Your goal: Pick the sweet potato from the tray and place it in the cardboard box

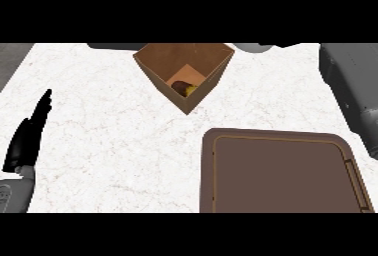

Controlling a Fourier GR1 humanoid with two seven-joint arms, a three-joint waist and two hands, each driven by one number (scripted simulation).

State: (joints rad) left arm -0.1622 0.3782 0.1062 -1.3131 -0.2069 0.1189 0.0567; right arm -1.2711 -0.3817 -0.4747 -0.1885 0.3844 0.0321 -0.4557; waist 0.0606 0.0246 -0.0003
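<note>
1. Head view: the cardboard box (pixel 184 65) stands open on the counter (pixel 111 140), with the sweet potato (pixel 183 88) lying on its floor.
2. The brown tray (pixel 284 172) sits nearer, toward the right, well apart from the box.
3. The left hand (pixel 28 135) rests at the left edge, fingers straight, released, grasping nothing.
4. The right hand does not show.

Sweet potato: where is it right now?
In the head view it lies at the bottom of the cardboard box at top centre, beyond the tray: sweet potato.
</note>
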